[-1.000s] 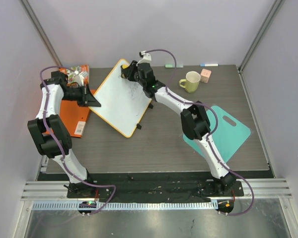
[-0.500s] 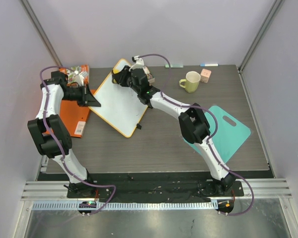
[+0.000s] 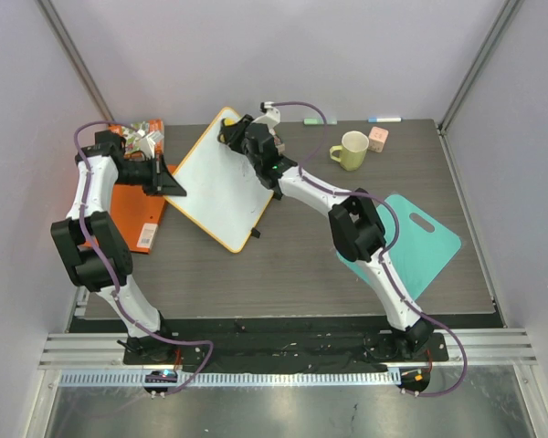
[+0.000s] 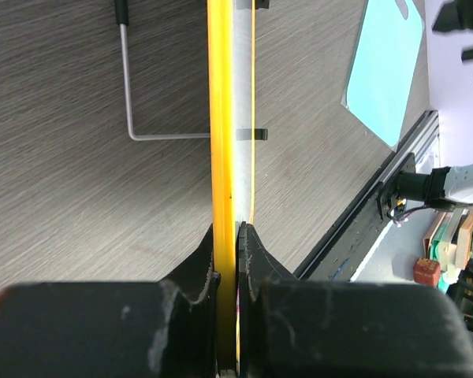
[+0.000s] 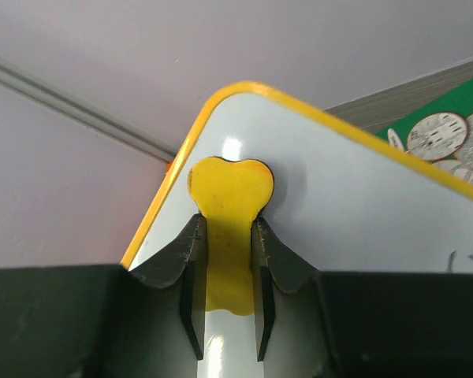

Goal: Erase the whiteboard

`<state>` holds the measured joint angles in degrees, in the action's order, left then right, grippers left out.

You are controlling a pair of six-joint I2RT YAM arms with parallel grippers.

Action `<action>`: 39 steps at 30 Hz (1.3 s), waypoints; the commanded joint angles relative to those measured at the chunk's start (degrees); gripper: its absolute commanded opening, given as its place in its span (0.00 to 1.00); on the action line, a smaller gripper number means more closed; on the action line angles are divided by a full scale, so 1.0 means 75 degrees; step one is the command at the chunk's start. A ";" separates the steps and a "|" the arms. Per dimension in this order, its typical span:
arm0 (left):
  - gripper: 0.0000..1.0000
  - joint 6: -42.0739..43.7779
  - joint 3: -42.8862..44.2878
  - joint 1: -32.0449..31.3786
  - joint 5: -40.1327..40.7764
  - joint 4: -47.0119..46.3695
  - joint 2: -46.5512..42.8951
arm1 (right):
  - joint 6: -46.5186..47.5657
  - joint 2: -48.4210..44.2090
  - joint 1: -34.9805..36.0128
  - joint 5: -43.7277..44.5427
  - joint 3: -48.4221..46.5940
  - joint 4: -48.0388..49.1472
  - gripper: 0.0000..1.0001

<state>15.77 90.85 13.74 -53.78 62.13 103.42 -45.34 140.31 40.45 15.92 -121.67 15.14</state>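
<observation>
On a dark wood-grain table, seen from above, a whiteboard [image 3: 221, 182] with a thin orange frame lies at a slant left of the middle, near the back edge. The left gripper [image 3: 169, 179] is clamped on the board's left corner. In the left wrist view its two black fingers [image 4: 197, 268] pinch the orange frame [image 4: 221, 118], which is seen edge-on. The right gripper [image 3: 230, 135] reaches over the far rounded corner of the board and grasps a yellow eraser [image 5: 229, 185]. In the right wrist view the eraser rests against the white surface just inside that corner. Faint dark handwriting [image 5: 467, 256] shows further along the board. An orange folder [image 3: 132, 214] lies to the board's left. A pale yellow mug [image 3: 352, 151] and a small pink block [image 3: 378, 139] stand near the back right. A teal cutting board [image 3: 420, 242] lies at the right, under the right arm.
</observation>
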 commanded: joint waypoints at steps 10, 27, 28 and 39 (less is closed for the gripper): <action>0.00 0.1940 -0.0195 -0.0250 0.1452 -0.0514 -0.0488 | 0.0327 0.1002 -0.0635 -0.0470 -0.1670 -0.0306 0.01; 0.00 0.1858 -0.0218 -0.0297 0.1417 -0.0538 -0.0348 | 0.1218 0.0582 0.0325 -0.1665 -0.1217 -0.0518 0.01; 0.00 0.1858 -0.0219 -0.0308 0.1405 -0.0549 -0.0324 | 0.1206 0.0511 0.0349 -0.1712 -0.1099 -0.0518 0.01; 0.00 0.1741 -0.0219 -0.0308 0.1405 -0.0608 -0.0336 | 0.0293 -0.1223 0.0244 -0.0998 0.2309 0.0033 0.01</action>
<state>17.02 89.69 13.61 -53.01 63.16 101.62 -39.48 134.43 41.60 9.76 -111.13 18.52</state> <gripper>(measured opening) 0.063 0.271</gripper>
